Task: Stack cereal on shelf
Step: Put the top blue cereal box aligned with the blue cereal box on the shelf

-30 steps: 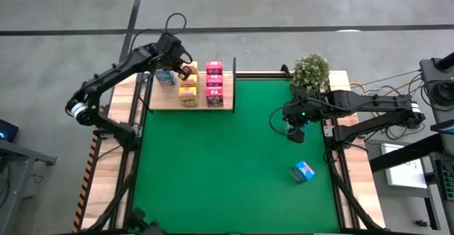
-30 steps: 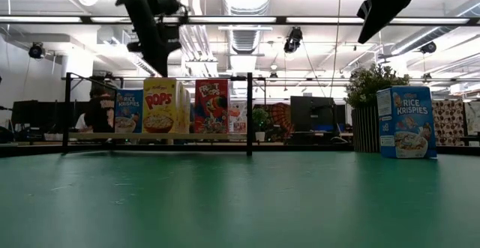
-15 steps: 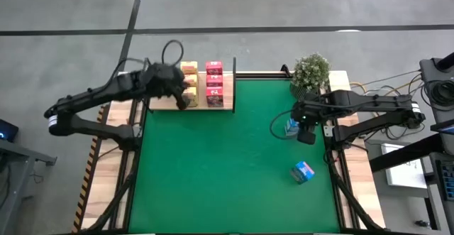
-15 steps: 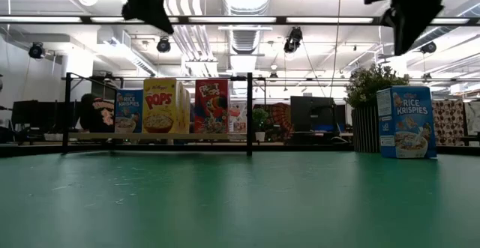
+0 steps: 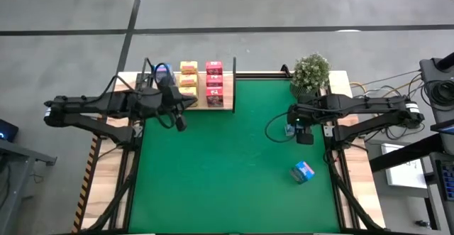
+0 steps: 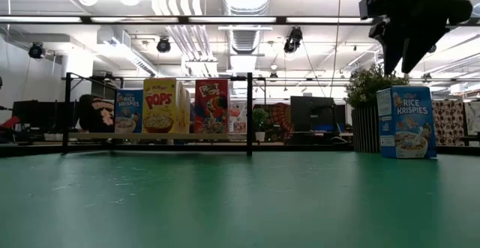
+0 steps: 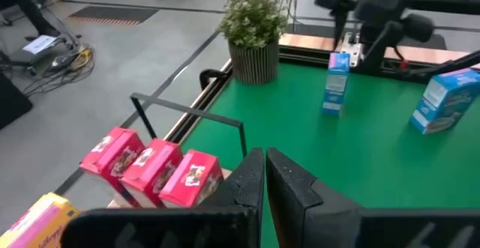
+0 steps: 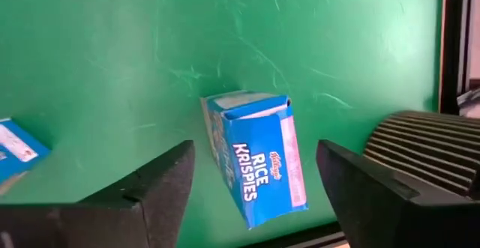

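Note:
An upright blue cereal box (image 8: pixel 255 158) stands on its base on the green mat (image 5: pixel 227 164) near the right edge. My right gripper (image 8: pixel 255 150) hangs open just above it (image 6: pixel 401 57), pointing steeply down, a finger on either side and touching nothing. A second blue box (image 5: pixel 303 171) stands upright on the mat nearer the front. The shelf (image 5: pixel 225 101), a light-wood board with black posts, carries yellow boxes (image 5: pixel 188 77), pink boxes (image 5: pixel 214 82) and a blue box (image 6: pixel 129 112). My left gripper (image 5: pixel 179 123) is shut and empty, just off the shelf's near edge.
A potted plant (image 5: pixel 310 72) stands at the mat's far right corner, close behind the upright blue box. The mat's middle and near left lie bare. Black frame rails (image 5: pixel 333 157) border the mat at the right.
My left gripper has swung off the shelf toward the near edge and levelled out, still shut and empty; the boxes on the shelf stay put. My right gripper has sunk a little, tipped further down and opened over the upright blue box.

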{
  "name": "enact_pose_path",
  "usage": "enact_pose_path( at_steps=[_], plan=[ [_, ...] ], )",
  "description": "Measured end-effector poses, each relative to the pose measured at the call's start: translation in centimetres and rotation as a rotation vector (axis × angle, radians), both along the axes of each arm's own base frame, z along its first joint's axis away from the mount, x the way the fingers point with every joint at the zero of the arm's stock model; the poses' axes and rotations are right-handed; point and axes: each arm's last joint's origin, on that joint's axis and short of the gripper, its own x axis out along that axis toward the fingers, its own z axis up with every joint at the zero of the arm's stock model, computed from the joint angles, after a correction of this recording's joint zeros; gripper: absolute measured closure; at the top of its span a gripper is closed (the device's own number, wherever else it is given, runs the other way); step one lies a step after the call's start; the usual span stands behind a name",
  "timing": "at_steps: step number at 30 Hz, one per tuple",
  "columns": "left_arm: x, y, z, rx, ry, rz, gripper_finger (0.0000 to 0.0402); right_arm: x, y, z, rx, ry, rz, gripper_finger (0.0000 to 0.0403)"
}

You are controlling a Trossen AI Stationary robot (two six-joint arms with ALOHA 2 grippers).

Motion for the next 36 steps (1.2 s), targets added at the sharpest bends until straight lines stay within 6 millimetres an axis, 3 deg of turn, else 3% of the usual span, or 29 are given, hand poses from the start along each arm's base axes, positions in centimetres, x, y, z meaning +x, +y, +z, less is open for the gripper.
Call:
enact_pose_path(
  at_steps=[18,27,32,36],
  plan=[
    [0.7,-0.2,-0.2,0.015,0.006,-0.019,0.0402,-0.7,-3.0,-3.3,0.064,0.081,-0.056,0.0136],
    [0.8,-0.2,-0.3,0.014,0.011,-0.019,0.0402,-0.8,-3.0,-4.0,0.108,0.074,-0.032,0.0214],
    [1.6,-0.2,-1.0,0.017,0.045,-0.020,0.0402,-0.3,-3.1,-3.1,0.101,0.027,-0.046,0.0259],
    [3.1,-0.4,-2.7,0.019,0.102,-0.026,0.0402,0.3,-3.3,-1.8,0.087,-0.047,-0.051,0.0281]
  ],
)
